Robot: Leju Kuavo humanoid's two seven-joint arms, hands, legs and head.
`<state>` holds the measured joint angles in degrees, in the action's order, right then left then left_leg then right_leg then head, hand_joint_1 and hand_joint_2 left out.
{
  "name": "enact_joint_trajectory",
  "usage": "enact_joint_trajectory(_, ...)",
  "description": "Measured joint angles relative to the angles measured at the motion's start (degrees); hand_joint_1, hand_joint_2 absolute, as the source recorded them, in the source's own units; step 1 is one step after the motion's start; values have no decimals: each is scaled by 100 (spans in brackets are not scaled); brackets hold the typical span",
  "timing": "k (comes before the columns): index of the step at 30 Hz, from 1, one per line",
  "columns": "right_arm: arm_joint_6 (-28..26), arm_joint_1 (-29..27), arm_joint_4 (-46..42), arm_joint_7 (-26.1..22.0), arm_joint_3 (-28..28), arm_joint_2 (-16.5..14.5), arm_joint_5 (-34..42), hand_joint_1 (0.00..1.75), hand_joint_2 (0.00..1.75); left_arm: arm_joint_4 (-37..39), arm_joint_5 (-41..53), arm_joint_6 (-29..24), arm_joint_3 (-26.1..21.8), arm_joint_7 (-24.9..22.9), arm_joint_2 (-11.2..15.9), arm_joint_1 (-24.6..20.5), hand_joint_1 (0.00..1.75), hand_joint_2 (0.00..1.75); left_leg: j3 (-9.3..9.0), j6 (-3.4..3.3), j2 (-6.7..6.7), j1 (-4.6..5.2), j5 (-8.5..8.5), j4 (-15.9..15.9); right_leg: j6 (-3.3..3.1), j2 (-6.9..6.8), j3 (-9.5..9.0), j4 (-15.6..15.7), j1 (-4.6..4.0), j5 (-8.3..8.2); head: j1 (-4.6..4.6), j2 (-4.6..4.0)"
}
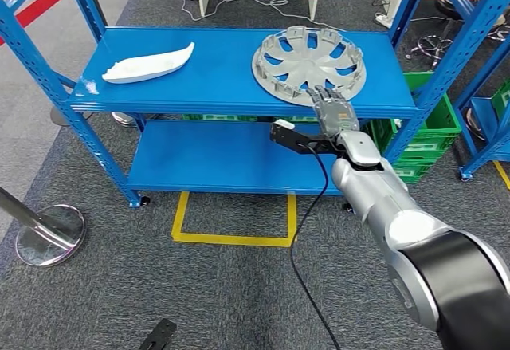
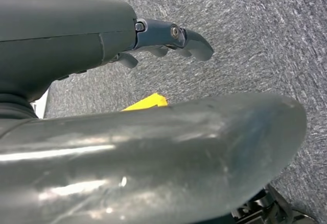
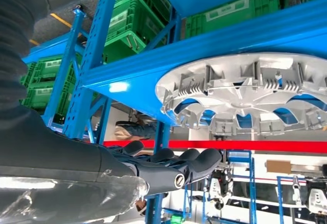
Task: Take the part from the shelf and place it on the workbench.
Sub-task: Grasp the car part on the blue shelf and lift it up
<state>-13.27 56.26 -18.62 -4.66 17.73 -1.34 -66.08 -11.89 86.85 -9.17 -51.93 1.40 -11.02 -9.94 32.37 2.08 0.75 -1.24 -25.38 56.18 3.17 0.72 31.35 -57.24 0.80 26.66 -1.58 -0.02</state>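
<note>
Right robot hand (image 1: 331, 113), fingers apart and empty, hovers above near rim of wheel cover (image 1: 307, 64) on shelf (image 1: 222, 79).

The right arm (image 1: 385, 206) is silver with a glossy black upper shell. Its grey hand (image 1: 331, 111) has dark fingers; at nine o'clock sits a black wrist camera (image 1: 292, 137), trailing a black cable (image 1: 307, 238).

Bright, even overhead light fills the room, and shadows under the blue metal shelf (image 1: 229, 71) are soft and faint. A pale glare sits on its glossy top near the long white plastic part (image 1: 147, 66). The head view is sharp. Close to the wrist cameras, the robot's grey thumb covers blur, streaked with white reflections.
</note>
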Motion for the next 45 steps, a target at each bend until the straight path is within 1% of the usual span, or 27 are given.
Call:
enact_joint_trajectory(3, 278, -49, 5, 71, 19, -30, -95, 0, 175, 0, 14, 7, 2, -2, -1, -2, 0, 0, -2, 0, 0, 0, 0, 0, 0, 1, -1, 0, 0, 0, 0, 0)
enact_joint_trajectory(7, 530, -302, 54, 278, 117, -110, -257, 0, 175, 0, 45, 32, 4, -5, -11, -9, 0, 0, -3, 0, 0, 0, 0, 0, 0, 0, 0, 0, 0, 0, -1, 0)
enact_joint_trajectory(11, 560, -509, 103, 411, 168, -145, -316, 0, 175, 0, 71, 43, 8, -33, -23, -10, 0, 0, -3, 0, 0, 0, 0, 0, 0, 1, -1, 0, 0, 0, 0, 0)
enact_joint_trajectory(18, 550, -531, 107, 402, 187, -146, -312, 0, 175, 0, 66, 80, 7, -49, -17, 3, 0, 0, -3, -1, 0, 0, 2, 0, 0, 0, -2, 0, 0, 0, 1, 0)
enact_joint_trajectory(25, 494, -518, 107, 380, 197, -146, -310, 0, 175, 0, 27, 92, 7, 2, -17, -1, 0, 0, -3, 3, 0, 0, 6, 0, -2, 0, -2, -1, 0, -2, 0, 0)
enact_joint_trajectory(33, -14, -388, 90, 221, 197, -157, -303, 0, 175, 0, 36, 88, 7, -18, -17, 0, 0, 0, -3, 3, 0, 0, 6, 0, -2, 0, -3, -1, 0, -2, 1, 0)
enact_joint_trajectory(37, -69, -304, 80, 194, 197, -167, -309, 0, 175, 0, 36, 86, 7, -33, -17, 2, 0, 0, -4, 3, 0, 0, 6, 0, -2, 0, -3, -1, 0, -2, -1, 0)
enact_joint_trajectory(45, -174, -311, 80, 182, 198, -179, -316, 0, 175, 0, 36, 82, 7, -34, -17, 1, 0, 0, -4, 3, 0, 0, 6, 0, -2, 0, -3, -1, 0, -2, 0, 0)
